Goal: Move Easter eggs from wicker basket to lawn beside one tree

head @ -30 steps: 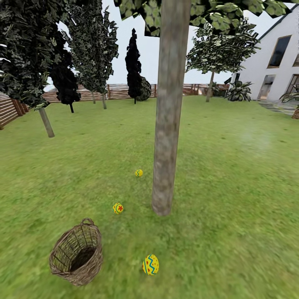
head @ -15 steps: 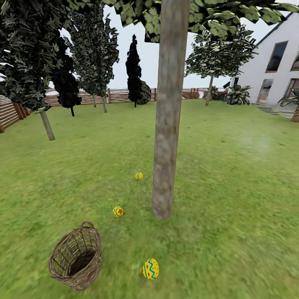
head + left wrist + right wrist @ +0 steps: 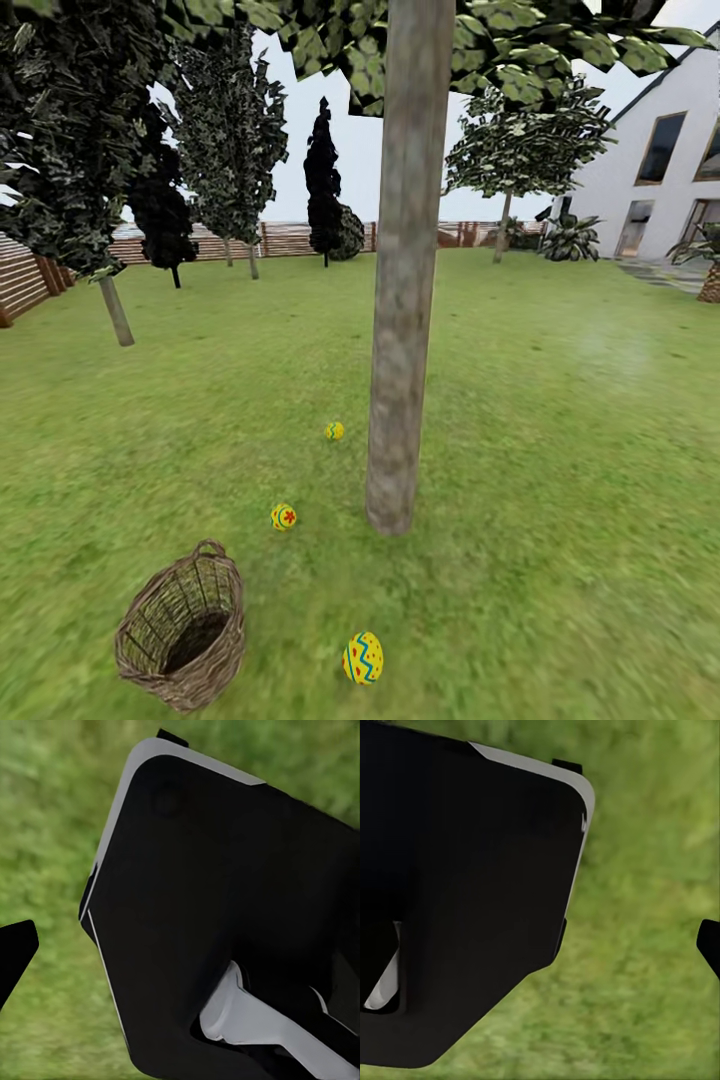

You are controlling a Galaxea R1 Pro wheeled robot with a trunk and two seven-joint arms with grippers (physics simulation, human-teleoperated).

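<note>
The tree [image 3: 402,300], a thick grey-brown trunk, rises from the lawn [image 3: 570,450] at the middle of the head view. Three Easter eggs lie on the grass near its foot: one [image 3: 334,431] just left of the trunk, a second [image 3: 283,516] further left and nearer me, a third [image 3: 362,657] in front of the trunk, closest to me. The wicker basket [image 3: 182,625] sits at the lower left, its mouth tipped toward me, with no egg seen inside. One black fingertip [image 3: 16,949] of the left gripper and one fingertip [image 3: 709,943] of the right stand at the frame edges over grass, holding nothing.
A slatted wooden fence [image 3: 290,238] closes the far side, with dark cypress-like trees [image 3: 322,175] before it. A thin-trunked tree [image 3: 112,300] stands at the left. The white house [image 3: 660,150] is at the right. A black robot body panel [image 3: 225,922] blocks much of both wrist views.
The whole head view has slid down a little, so the camera has moved. Eggs, basket and tree keep their places relative to one another.
</note>
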